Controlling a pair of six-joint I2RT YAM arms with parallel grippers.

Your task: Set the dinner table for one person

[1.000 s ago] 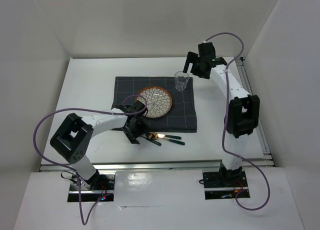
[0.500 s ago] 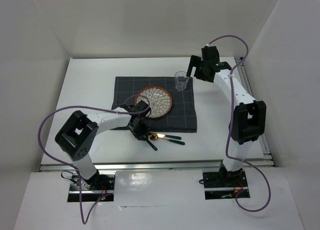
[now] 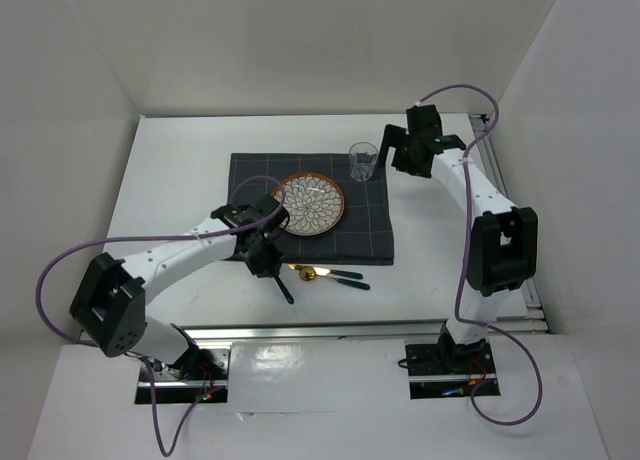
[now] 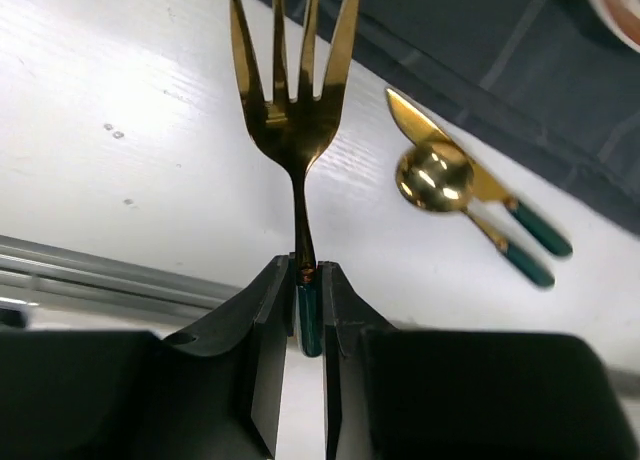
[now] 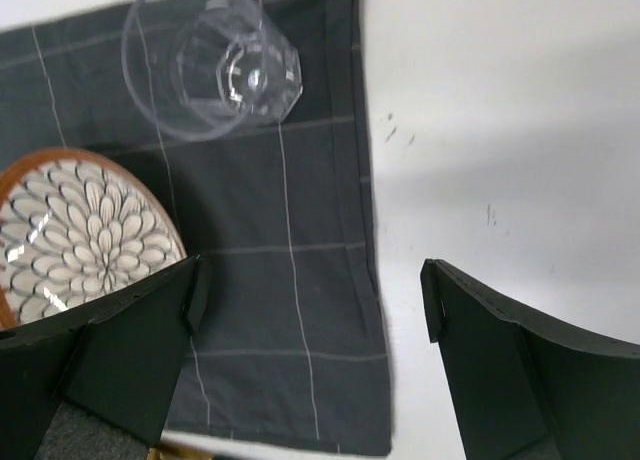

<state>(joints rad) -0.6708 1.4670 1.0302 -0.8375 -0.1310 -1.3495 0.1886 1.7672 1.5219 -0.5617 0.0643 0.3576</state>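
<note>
Our left gripper [image 4: 305, 280] clamps the gold fork [image 4: 297, 130] by its green handle, at bottom centre of the frame. Our right gripper [image 5: 310, 295] gapes wide above the placemat [image 5: 300, 200], and the white dinner table [image 3: 170, 180] fills the middle of the overhead view.

The table [image 3: 170, 180] is plain white. The placemat [image 3: 350, 235] is dark grey, checked with thin pale lines. The plate [image 3: 310, 202] has a reddish-brown rim and a white face covered in a dark petal pattern, like a many-layered flower. The glass [image 3: 363, 161] is clear and colourless. The fork [image 4: 296, 130], spoon [image 4: 432, 177] and knife [image 4: 410, 115] are shiny gold with dark green handles. Both arms [image 3: 190, 248] are white with black joints and black jaws, and their cables [image 3: 455, 88] are purple.
</note>
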